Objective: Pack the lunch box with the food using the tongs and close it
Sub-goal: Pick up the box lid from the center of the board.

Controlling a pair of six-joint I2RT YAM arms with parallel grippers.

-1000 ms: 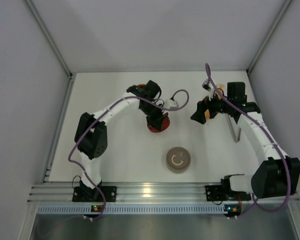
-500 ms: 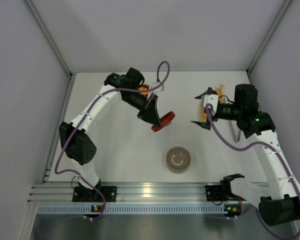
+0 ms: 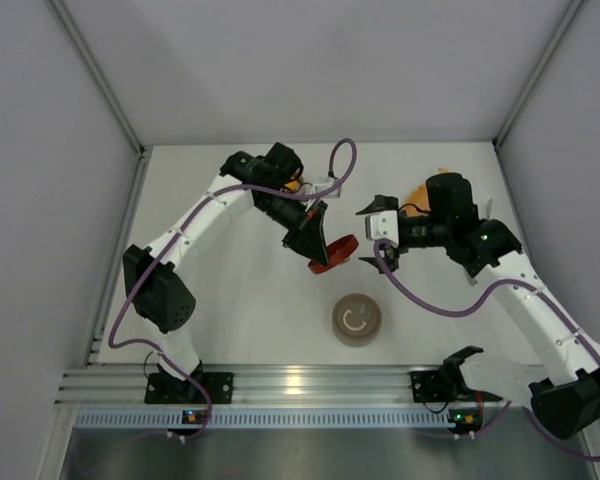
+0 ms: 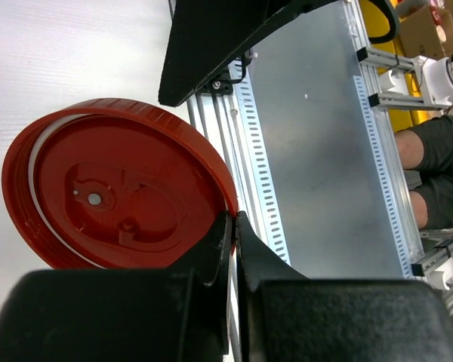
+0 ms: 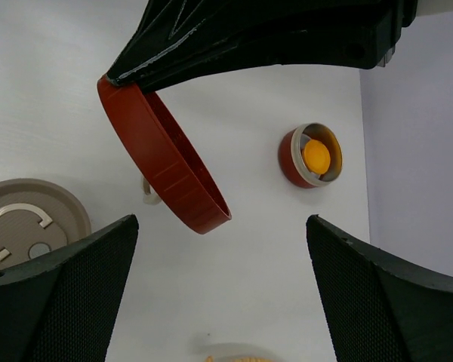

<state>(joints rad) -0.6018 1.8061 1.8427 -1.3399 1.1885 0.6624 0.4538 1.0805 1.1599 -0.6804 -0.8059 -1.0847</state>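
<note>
A tilted lid (image 3: 332, 252) hangs above mid-desk (image 3: 240, 300). Nearer, slightly right, a round disc (image 3: 356, 319) lies flat. Farther left, an open pot (image 5: 311, 157) holds a food lump (image 5: 317, 154).

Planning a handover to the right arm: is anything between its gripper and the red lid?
Nothing visible stands between them. The right gripper is open and faces the red lid with only air in the gap. The left gripper pinches the lid by its rim.
</note>
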